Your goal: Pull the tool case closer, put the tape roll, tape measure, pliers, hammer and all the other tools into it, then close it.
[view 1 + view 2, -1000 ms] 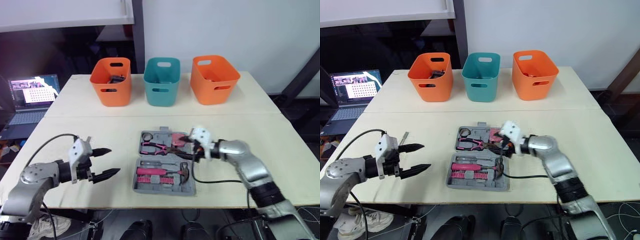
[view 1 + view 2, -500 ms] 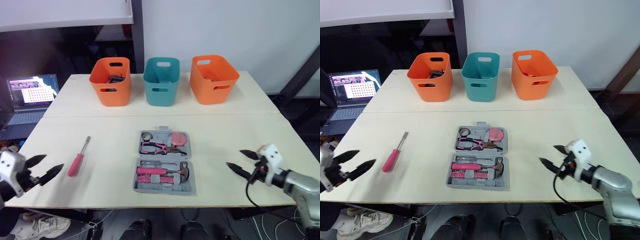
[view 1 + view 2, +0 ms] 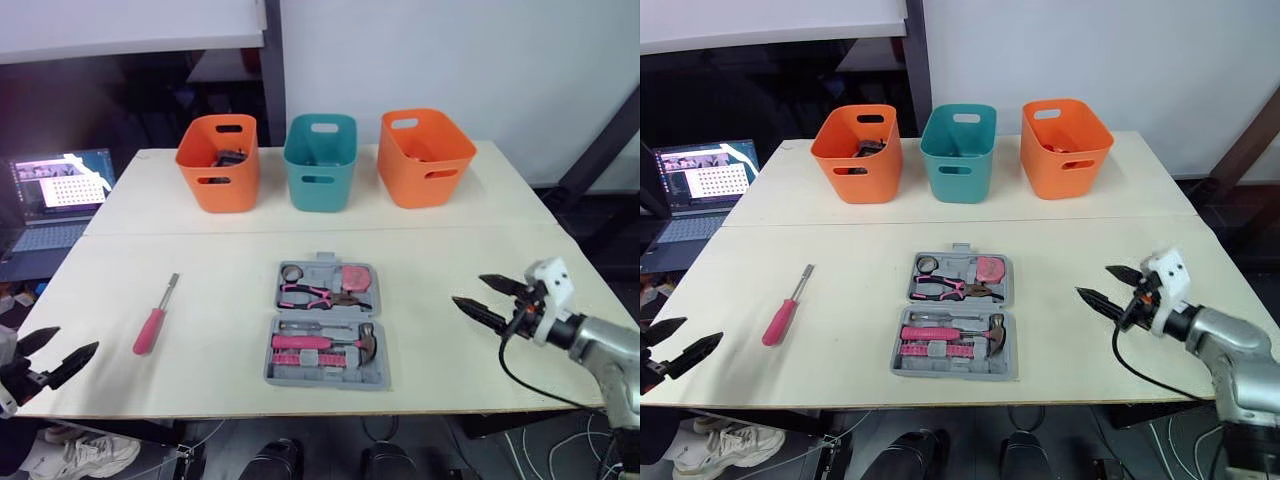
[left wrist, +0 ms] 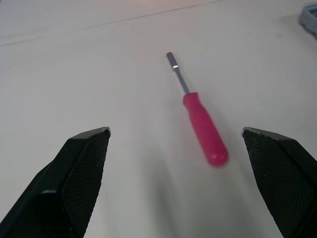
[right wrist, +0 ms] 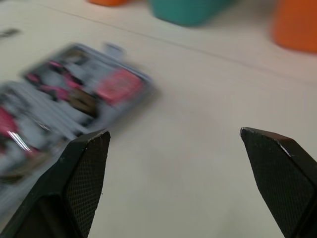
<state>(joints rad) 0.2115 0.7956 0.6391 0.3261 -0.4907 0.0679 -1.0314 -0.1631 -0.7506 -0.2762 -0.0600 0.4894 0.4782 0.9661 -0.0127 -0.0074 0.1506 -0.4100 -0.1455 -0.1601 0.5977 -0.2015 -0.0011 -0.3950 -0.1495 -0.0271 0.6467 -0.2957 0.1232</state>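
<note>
Head stereo pair high; wrist cameras near table

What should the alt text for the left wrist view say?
A pink-handled screwdriver lies flat on the pale table, untouched, just beyond the open left gripper, its metal tip pointing away from the gripper.

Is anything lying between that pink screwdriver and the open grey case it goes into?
Nothing visible does: only bare table lies between the pink screwdriver and the tool case. The open left gripper also faces the screwdriver unobstructed.
</note>
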